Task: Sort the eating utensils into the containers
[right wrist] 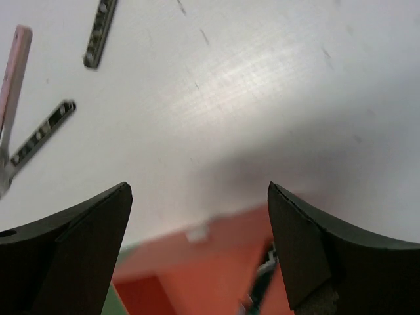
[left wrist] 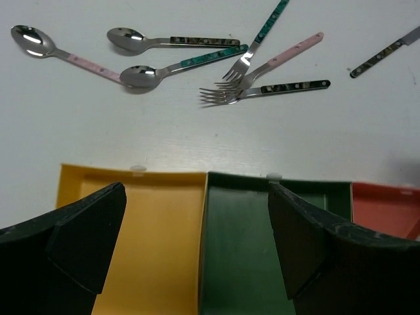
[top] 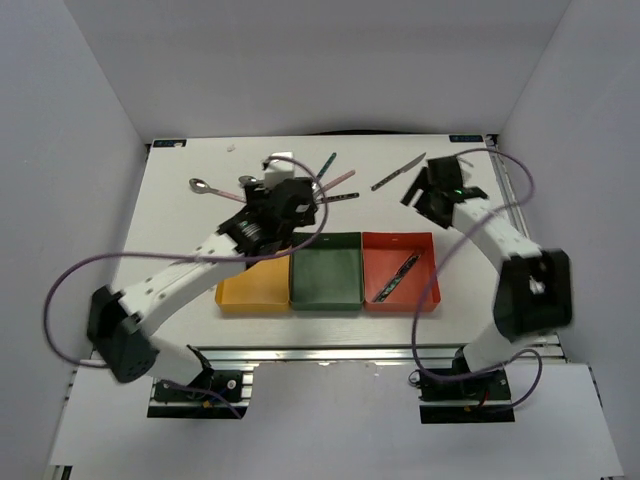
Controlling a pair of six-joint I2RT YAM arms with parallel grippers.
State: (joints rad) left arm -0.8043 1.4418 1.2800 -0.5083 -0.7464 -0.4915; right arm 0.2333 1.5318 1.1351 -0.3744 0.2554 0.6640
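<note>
A: Checking status: where are the utensils?
B: One knife (top: 398, 276) lies in the red tray (top: 380, 258). Three spoons (left wrist: 138, 75), three overlapping forks (left wrist: 230, 88) and a second knife (left wrist: 384, 56) lie on the worktop (left wrist: 197, 138) behind the trays.
A: Fingers?
B: Left fingers (left wrist: 85, 243) apart, empty, above the yellow tray (left wrist: 157, 230) and green tray (left wrist: 243, 249). Right fingers (right wrist: 85, 236) apart, empty, probably just behind the red tray.
A: Hazard?
B: The forks touch. Closing on one may drag its neighbours; flat handles may slip.

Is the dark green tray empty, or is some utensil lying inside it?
Empty: the dark green tray shows only bare floor from above. One utensil lies in the red tray.
</note>
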